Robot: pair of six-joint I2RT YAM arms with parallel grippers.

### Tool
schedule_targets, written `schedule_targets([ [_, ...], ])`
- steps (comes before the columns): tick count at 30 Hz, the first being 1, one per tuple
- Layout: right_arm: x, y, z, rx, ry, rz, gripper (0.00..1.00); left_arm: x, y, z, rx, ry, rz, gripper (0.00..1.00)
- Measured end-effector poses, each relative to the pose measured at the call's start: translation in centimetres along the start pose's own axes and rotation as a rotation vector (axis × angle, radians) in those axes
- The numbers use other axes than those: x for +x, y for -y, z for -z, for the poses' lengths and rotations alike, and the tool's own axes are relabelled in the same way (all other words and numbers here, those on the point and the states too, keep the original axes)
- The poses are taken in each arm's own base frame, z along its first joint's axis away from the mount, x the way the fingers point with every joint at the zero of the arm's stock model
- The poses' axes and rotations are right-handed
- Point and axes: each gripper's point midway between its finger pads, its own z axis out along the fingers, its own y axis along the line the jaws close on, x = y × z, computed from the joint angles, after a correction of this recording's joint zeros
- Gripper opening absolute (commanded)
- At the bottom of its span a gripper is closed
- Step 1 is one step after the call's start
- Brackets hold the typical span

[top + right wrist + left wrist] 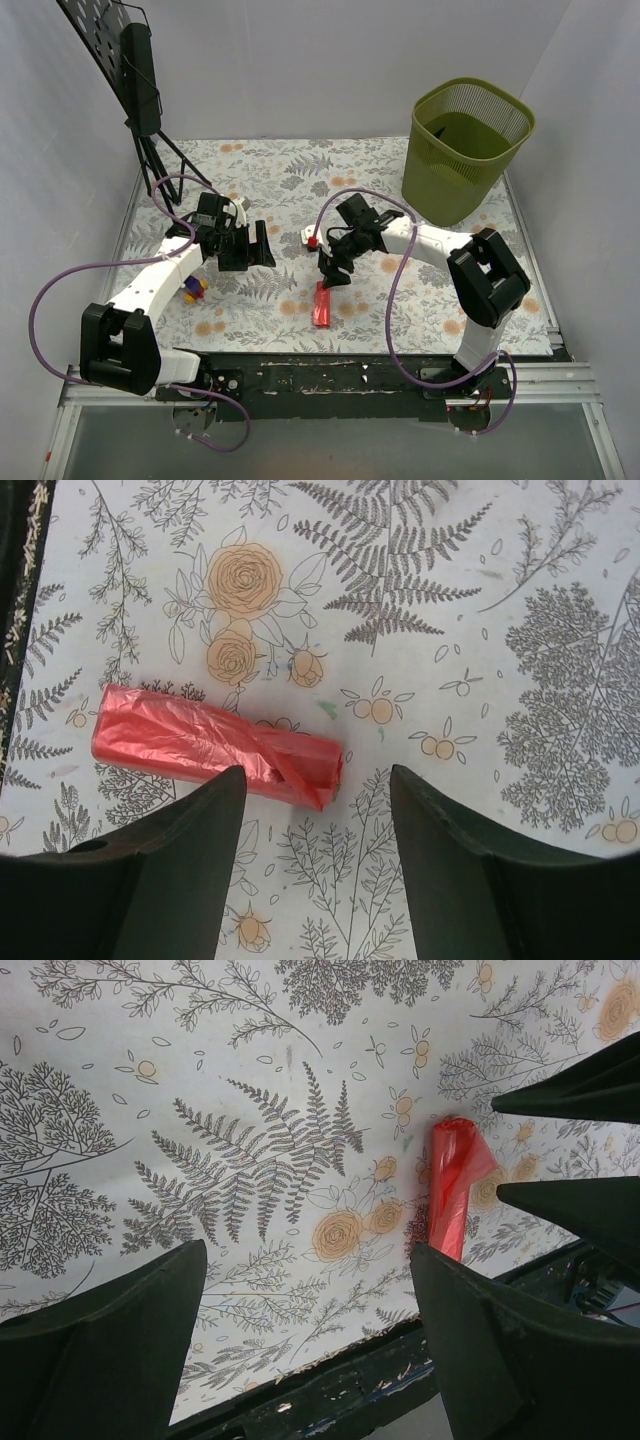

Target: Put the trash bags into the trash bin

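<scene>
Beginning at the near edge: note the dark front rail [330, 375] just nearward of the trash bag [322, 305], leaving little room to slide anything that way. Lying there as 1 compact rolled red packet, flat on the floral table [280, 180], neither lifted nor gripped. Directly above its far end, the right gripper [333, 275]: 2 fingers spread wide, nothing held, with the packet's end showing just past the fingertips in the wrist view and no contact to be made out. Off to the left and well apart from the packet, the left gripper [245, 248]: likewise wide open and empty, over bare cloth. Judged as barely begun, then: 0 steps of the actual transfer done, with closing on the packet, lifting, carrying and dropping all left. Close by, only 1 small obstacle: a coloured toy [192, 290] beside the left arm, not lying toward the goal. Farther out, open patterned cloth to the right and back, enough for a free swing. At the far right corner, the trash bin [445, 185]: upright, mouth open, nothing red visible inside, standing close to the side wall [590, 150], so best approached from the front left and well above the rim. At the far left, a black stand [140, 70], out of the way.
</scene>
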Motion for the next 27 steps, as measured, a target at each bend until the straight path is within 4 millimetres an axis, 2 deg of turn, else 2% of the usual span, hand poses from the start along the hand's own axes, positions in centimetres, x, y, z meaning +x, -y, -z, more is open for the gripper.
schedule_targets([
  [10, 1.9, -2.1, -0.9, -0.151, -0.080, 0.131, 0.50, 0.1, -0.6, -0.1, 0.000, -0.002, 0.025, 0.83],
  [16, 2.2, -2.9, -1.5, -0.193, -0.097, 0.187, 0.40, 0.1, -0.4, 0.0, 0.013, -0.003, 0.032, 0.83],
  [18, 2.1, -2.9, -1.6, -0.194, -0.096, 0.203, 0.30, 0.1, -0.3, 0.0, 0.018, -0.003, 0.035, 0.83],
  [20, 2.0, -2.8, -1.7, -0.190, -0.097, 0.223, 0.08, 0.1, -0.3, 0.0, 0.020, -0.004, 0.036, 0.83],
  [21, 2.0, -2.7, -1.7, -0.186, -0.096, 0.234, 0.03, 0.1, -0.3, 0.0, 0.022, -0.004, 0.037, 0.83],
  [27, 1.9, -2.1, -1.3, -0.162, -0.110, 0.305, 0.01, 0.5, 0.3, -0.4, 0.063, -0.018, 0.071, 0.85],
])
